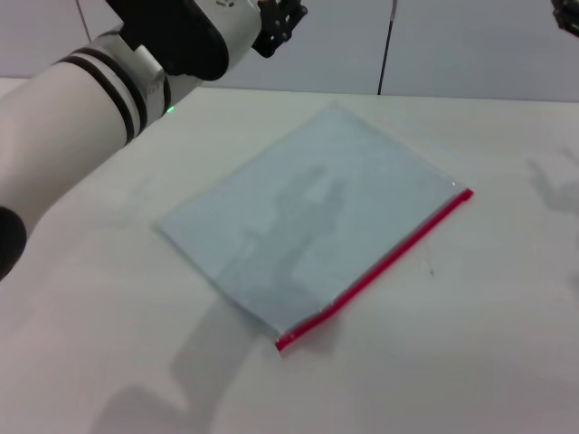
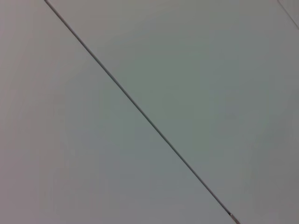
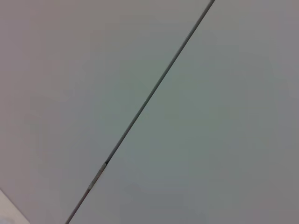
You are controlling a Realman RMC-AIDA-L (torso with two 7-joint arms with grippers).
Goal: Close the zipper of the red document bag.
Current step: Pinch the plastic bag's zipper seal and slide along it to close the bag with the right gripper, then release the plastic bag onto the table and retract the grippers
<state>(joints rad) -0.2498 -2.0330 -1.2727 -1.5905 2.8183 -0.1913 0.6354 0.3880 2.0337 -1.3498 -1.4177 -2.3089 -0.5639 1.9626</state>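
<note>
Approach step: bag [image 1: 312, 226] flat on worktop [image 1: 470, 362], zipper [image 1: 375, 269] untouched; left gripper [image 1: 276, 27] raised at 11 o'clock, jaw partly open. Next: descend to zipper.

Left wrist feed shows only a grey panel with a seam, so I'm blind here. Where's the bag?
Observer: In the head view the bag lies flat on the table, about mid-frame, with nothing touching it.
Operator: Which side is the zipper on?
Observer: The zipper runs along the bag's edge on the robot's right, from the near corner to the far one. I can't tell whether it is open or closed.
Operator: And the grippers?
Observer: The left gripper is up high beyond the bag's far left side. The right gripper only just shows in the head view's top right corner. Both are well clear of the bag.
</note>
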